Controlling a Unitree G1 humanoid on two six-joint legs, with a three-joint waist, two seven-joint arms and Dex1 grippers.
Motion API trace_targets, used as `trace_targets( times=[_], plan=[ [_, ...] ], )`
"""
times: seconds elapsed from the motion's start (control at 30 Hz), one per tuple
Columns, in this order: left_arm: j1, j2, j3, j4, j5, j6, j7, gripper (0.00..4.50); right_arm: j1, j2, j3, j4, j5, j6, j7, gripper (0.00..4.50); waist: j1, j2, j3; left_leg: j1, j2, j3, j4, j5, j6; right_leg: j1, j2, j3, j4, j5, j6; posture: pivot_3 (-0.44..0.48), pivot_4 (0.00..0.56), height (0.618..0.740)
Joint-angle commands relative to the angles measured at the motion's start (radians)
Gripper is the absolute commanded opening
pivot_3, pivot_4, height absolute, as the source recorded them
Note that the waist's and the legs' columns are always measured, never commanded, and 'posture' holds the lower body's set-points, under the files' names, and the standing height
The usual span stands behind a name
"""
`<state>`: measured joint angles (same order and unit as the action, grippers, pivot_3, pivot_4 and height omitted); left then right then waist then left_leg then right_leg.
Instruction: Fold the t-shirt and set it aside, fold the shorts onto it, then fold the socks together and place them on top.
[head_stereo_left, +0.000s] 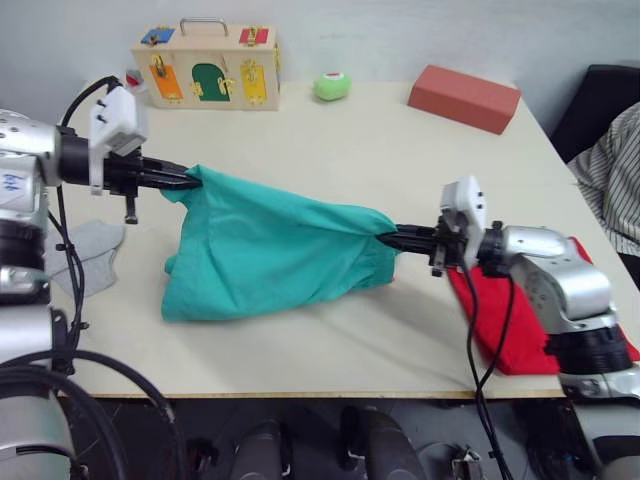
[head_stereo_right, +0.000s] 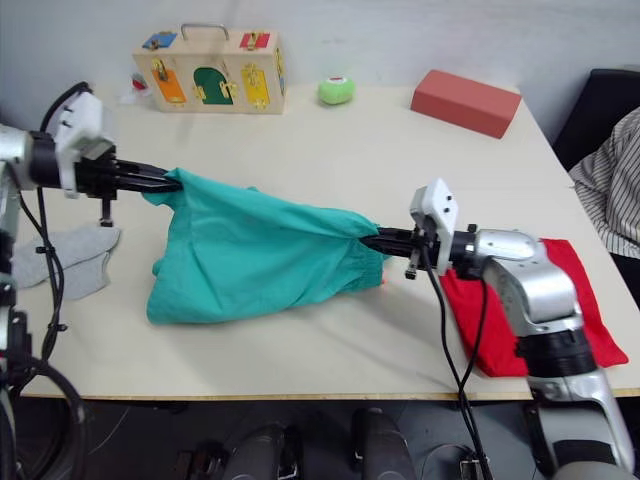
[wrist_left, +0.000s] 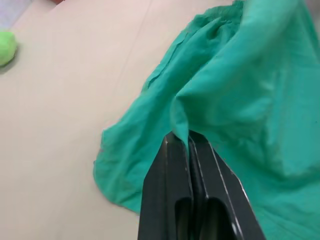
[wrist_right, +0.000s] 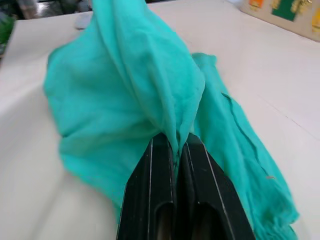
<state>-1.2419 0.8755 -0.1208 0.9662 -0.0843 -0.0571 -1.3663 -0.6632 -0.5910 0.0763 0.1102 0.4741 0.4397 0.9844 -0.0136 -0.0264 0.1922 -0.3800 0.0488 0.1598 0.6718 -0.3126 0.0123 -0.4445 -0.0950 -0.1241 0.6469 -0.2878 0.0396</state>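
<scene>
The teal-green fabric shorts (head_stereo_left: 270, 255) hang stretched above the pale table (head_stereo_left: 350, 140), left end effector (head_stereo_left: 190, 180) and right end effector (head_stereo_left: 392, 237) each clamped on an edge; the shorts fold looks underway; next, lay them down on the bare table to the left of the folded red cotton t-shirt (head_stereo_right: 560, 300).

Head stereo pair overhead; wrist cameras close on shorts (wrist_left: 240, 90).

No text, brand or number can be read on anything here. The wooden box (head_stereo_left: 207, 66) at the counter's (head_stereo_left: 330, 150) far left edge carries coloured panels and small metal latches — no lettering can be made out. A blue mark on the left arm's silver casing (head_stereo_left: 12, 182) — too small to read.
</scene>
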Motion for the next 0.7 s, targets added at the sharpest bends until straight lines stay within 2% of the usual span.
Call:
trace_targets(
  times=[0.03,0.13,0.3,0.53,0.63,0.7],
  plan=[
    [-0.08,-0.014,0.007,0.149,0.077,-0.119,0.121,0.01,-0.06,0.025,-0.006,0.096,-0.081,-0.05,-0.064,0.0,-0.005,0.0,0.0,-0.002,0.0,0.0,0.001,0.0,0.0,-0.001,0.0,0.0,0.0,0.0,0.0,0.0,0.15,0.74],
    [-0.113,-0.084,0.021,0.259,0.122,-0.204,0.329,0.01,-0.132,0.09,0.006,0.263,-0.182,-0.135,-0.16,0.0,-0.014,0.0,0.0,-0.008,0.001,-0.002,0.008,-0.002,0.003,-0.003,-0.002,-0.001,0.005,0.001,0.002,0.0,0.15,0.74],
    [-0.107,-0.155,0.036,0.329,0.163,-0.243,0.459,0.01,-0.161,0.132,-0.005,0.359,-0.253,-0.167,-0.21,0.0,-0.015,0.0,0.0,-0.01,0.0,-0.003,0.011,-0.002,0.005,-0.003,-0.003,0.002,0.006,0.003,0.004,0.0,0.15,0.74],
    [-0.07,-0.199,0.081,0.357,0.172,-0.203,0.531,0.01,-0.118,0.163,-0.022,0.323,-0.253,-0.104,-0.227,0.0,-0.019,0.0,0.0,-0.01,0.0,-0.002,0.011,-0.002,0.005,-0.004,-0.002,0.003,0.006,0.003,0.005,0.0,0.15,0.74],
    [-0.046,-0.201,0.099,0.356,0.178,-0.188,0.545,0.62,-0.094,0.155,-0.027,0.292,-0.252,-0.074,-0.22,0.79,-0.019,0.0,0.0,-0.01,0.0,-0.002,0.011,-0.002,0.004,-0.004,-0.002,0.003,0.007,0.003,0.005,0.0,0.15,0.74],
    [-0.031,-0.191,0.116,0.353,0.181,-0.198,0.595,1.26,-0.077,0.142,-0.04,0.268,-0.267,-0.112,-0.236,1.5,-0.018,0.0,0.0,-0.01,0.0,-0.002,0.011,-0.002,0.004,-0.004,-0.002,0.003,0.007,0.003,0.005,0.0,0.15,0.74]
  ],
)
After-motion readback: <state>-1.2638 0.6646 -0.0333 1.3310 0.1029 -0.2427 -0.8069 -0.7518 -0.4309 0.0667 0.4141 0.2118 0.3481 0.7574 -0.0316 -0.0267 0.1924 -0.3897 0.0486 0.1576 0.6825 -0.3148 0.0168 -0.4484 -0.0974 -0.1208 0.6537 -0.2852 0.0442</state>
